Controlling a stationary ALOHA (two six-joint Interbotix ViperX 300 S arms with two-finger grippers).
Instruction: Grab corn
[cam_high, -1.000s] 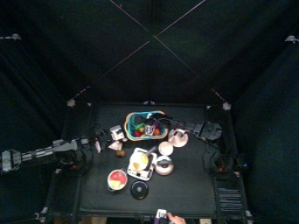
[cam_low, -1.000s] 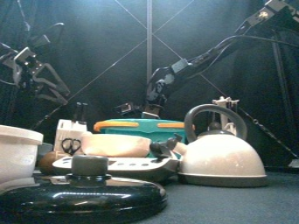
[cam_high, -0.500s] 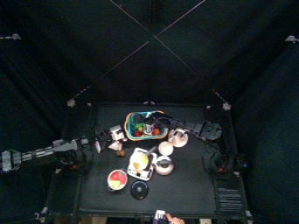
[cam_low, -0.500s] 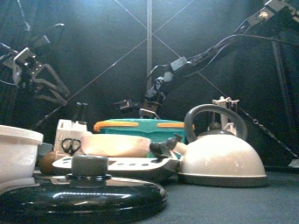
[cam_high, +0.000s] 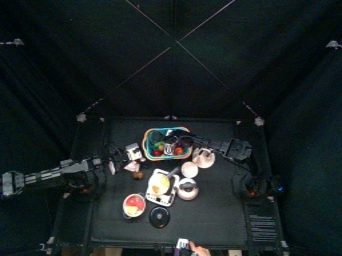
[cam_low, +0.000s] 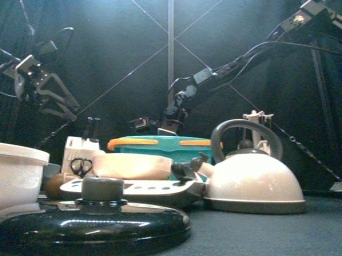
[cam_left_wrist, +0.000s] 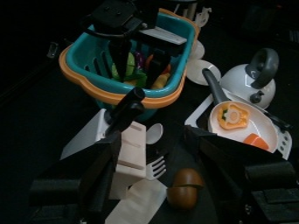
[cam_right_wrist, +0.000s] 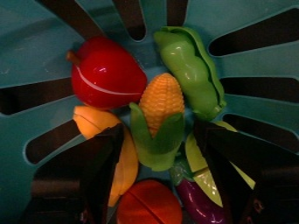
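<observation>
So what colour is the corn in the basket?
The corn has yellow-orange kernels in a green husk, clearest in the right wrist view, lying in the teal basket.

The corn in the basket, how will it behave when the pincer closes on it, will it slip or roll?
The corn looks like glossy moulded plastic, so probably stiff and light, and perhaps slippery. Its rounded, tapered shape could roll, though the green pea pod and red toy fruit lie close beside it in the teal basket and may check that. The right pincer is open astride it.

Two black jointed arms, thin cables, matte black jaws.
</observation>
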